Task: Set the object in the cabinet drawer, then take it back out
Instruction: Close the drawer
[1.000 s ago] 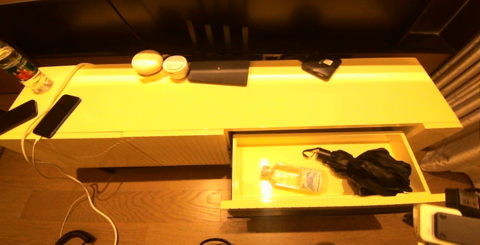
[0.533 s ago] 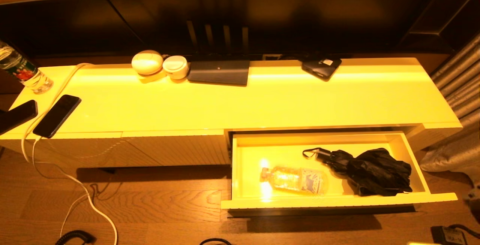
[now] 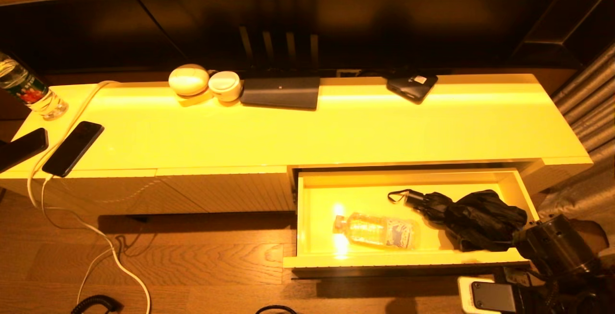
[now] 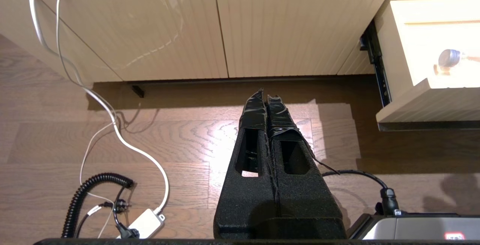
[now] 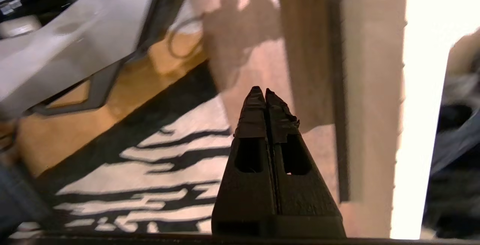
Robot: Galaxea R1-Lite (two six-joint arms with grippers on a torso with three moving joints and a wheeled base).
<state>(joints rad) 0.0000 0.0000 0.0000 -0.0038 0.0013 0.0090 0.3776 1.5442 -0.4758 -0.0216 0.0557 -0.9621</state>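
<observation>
The cabinet drawer [image 3: 384, 259] stands pulled out at the right of the cream-yellow cabinet. Inside lie a clear plastic bottle [image 3: 377, 230] on its side and a folded black umbrella [image 3: 475, 218]. My right arm [image 3: 552, 247] reaches down at the drawer's right front corner, partly covering it. The right gripper [image 5: 261, 89] is shut and empty, hanging over the floor beside the drawer's ribbed front [image 5: 371, 87] and its dark handle strip [image 5: 335, 87]. My left gripper [image 4: 265, 94] is shut and empty, low over the wooden floor left of the drawer [image 4: 420, 106].
On the cabinet top sit two phones [image 3: 72, 148], a water bottle [image 3: 29, 90], two white round objects [image 3: 190, 79], a dark flat pad [image 3: 281, 92] and a black device [image 3: 412, 86]. White cables [image 3: 96, 237] trail over the floor. A curtain [image 3: 586, 93] hangs at the right.
My right arm has moved down at the lower right of the head view and now covers the drawer's right front corner. The bottle, umbrella and drawer have stayed put.
</observation>
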